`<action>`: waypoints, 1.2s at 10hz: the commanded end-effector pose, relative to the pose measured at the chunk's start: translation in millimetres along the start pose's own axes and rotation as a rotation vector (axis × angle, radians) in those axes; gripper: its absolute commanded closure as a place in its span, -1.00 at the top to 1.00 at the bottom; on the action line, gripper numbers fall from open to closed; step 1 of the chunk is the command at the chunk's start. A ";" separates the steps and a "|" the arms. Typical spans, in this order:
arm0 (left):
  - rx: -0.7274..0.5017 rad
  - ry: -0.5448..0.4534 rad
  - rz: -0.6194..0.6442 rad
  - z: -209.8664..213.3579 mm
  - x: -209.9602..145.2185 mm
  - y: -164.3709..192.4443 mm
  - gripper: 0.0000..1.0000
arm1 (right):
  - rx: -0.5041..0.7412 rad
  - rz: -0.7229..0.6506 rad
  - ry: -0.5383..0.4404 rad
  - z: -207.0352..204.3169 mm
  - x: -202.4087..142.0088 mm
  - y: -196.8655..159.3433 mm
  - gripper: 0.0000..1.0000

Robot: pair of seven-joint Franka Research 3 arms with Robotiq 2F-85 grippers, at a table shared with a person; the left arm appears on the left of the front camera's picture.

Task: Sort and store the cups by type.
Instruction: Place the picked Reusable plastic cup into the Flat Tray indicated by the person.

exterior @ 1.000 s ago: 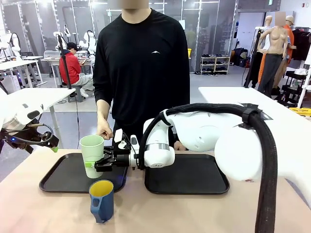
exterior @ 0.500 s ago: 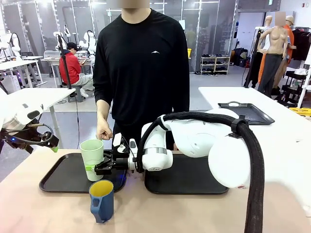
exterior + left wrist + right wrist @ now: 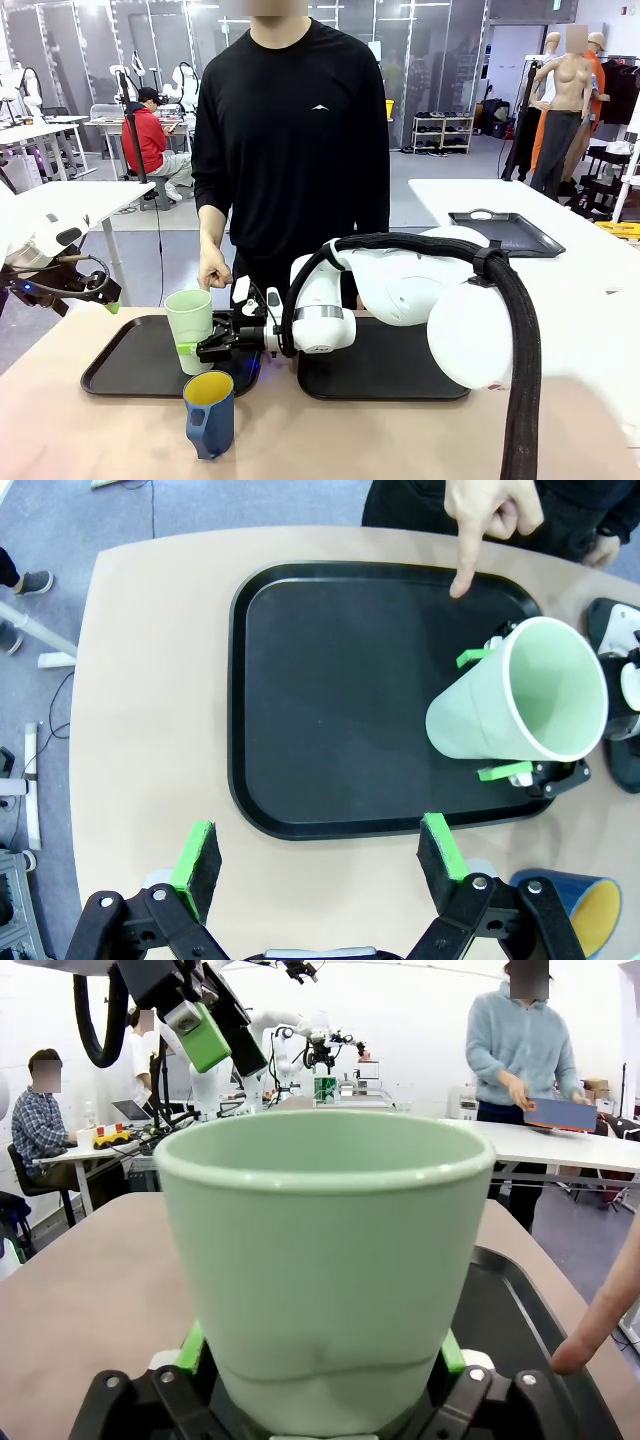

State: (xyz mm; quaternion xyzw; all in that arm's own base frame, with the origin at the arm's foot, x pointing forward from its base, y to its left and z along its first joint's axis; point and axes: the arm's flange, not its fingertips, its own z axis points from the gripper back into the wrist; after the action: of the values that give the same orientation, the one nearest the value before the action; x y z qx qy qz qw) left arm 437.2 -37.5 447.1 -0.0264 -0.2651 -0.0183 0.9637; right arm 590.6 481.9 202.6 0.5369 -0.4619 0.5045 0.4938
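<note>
The mint-green tumbler has sunk lower, upright and clamped from its right by the right arm's jaws, base at the left tray's near right corner; the left arm's jaws hang open, well apart.

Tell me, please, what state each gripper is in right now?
Left gripper: open, holding nothing.
Right gripper: closed on the mint-green tumbler.

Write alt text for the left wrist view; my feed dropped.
Mint-green tumbler clamped upright in the right jaws at one end of a black tray, where a person's finger points. Left jaws hang open above; blue mug beside the tray.
</note>
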 end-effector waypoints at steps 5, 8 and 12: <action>-0.004 -0.001 0.004 0.2 0.2 1.4 1.00 | -0.009 -0.023 0.062 11.9 7.8 4.1 1.00; -0.004 -0.001 0.004 0.2 0.2 1.4 1.00 | -0.030 -0.028 0.078 24.4 11.6 5.2 1.00; -0.004 -0.001 0.004 0.2 0.2 1.4 1.00 | -0.035 -0.032 0.086 47.0 15.2 10.5 1.00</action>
State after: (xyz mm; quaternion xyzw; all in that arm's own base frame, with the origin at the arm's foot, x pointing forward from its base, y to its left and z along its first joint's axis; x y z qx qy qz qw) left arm 437.2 -37.5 447.1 -0.0263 -0.2650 -0.0182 0.9637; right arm 596.7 446.7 209.3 0.5123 -0.4514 0.5107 0.5224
